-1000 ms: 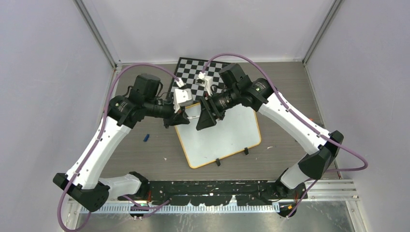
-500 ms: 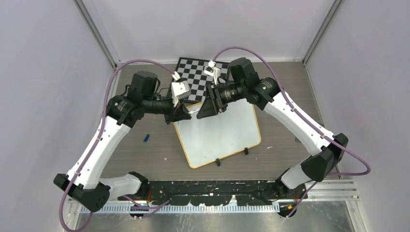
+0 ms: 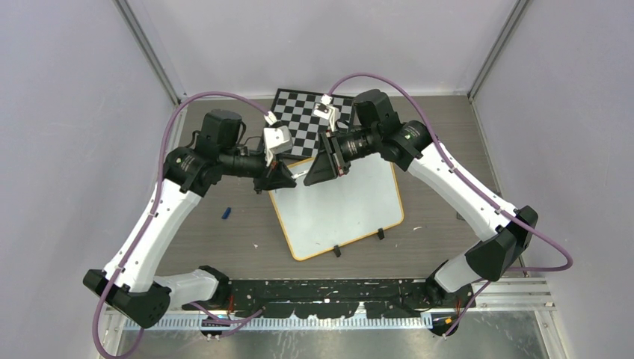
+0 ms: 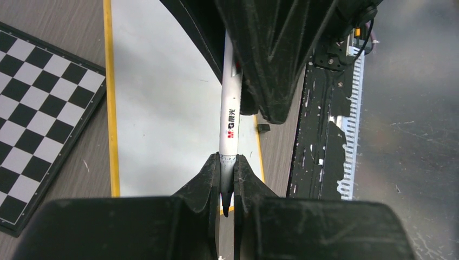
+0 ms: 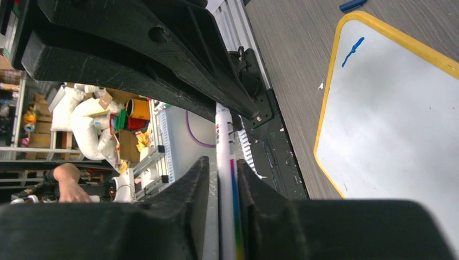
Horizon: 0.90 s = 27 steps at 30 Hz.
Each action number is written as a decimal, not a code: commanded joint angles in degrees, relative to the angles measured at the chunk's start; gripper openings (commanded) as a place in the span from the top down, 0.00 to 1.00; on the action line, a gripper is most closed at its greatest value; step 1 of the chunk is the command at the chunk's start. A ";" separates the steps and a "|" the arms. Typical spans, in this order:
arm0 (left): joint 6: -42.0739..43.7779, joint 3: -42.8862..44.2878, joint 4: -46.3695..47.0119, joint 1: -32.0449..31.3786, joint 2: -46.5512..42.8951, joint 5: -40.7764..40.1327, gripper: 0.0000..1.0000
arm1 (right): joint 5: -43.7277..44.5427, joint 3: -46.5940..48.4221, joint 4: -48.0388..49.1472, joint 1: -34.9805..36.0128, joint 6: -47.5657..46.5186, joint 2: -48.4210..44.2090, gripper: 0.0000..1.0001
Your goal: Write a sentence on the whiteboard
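The whiteboard [image 3: 344, 209] lies flat mid-table, white with an orange rim [image 4: 111, 108], and carries one short blue stroke [image 5: 353, 50] near a corner. Above its far left corner my two grippers meet tip to tip. My left gripper [image 4: 227, 160] [image 3: 287, 178] is shut on the nib end of a white marker [image 4: 229, 116]; the dark nib shows between the fingers. My right gripper [image 5: 222, 162] [image 3: 311, 176] straddles the marker's barrel [image 5: 223, 130]. One finger touches it and a thin gap remains at the other, so it stands open.
A black-and-white chessboard [image 3: 299, 120] [image 4: 38, 124] lies just behind the whiteboard. A small blue cap [image 3: 226, 213] [image 5: 352, 5] rests on the table left of the board. Two black clips [image 3: 336, 251] [image 3: 380, 234] sit on the board's near edge.
The right gripper shifted slightly toward the back of the table, still meeting the left over the board's far left corner. The right jaws narrowed around the marker. The left stayed shut on it.
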 commanded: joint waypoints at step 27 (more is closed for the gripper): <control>-23.68 -13.10 17.11 29.92 4.00 12.29 0.30 | 25.42 -2.71 -5.03 4.98 -17.61 -3.51 1.00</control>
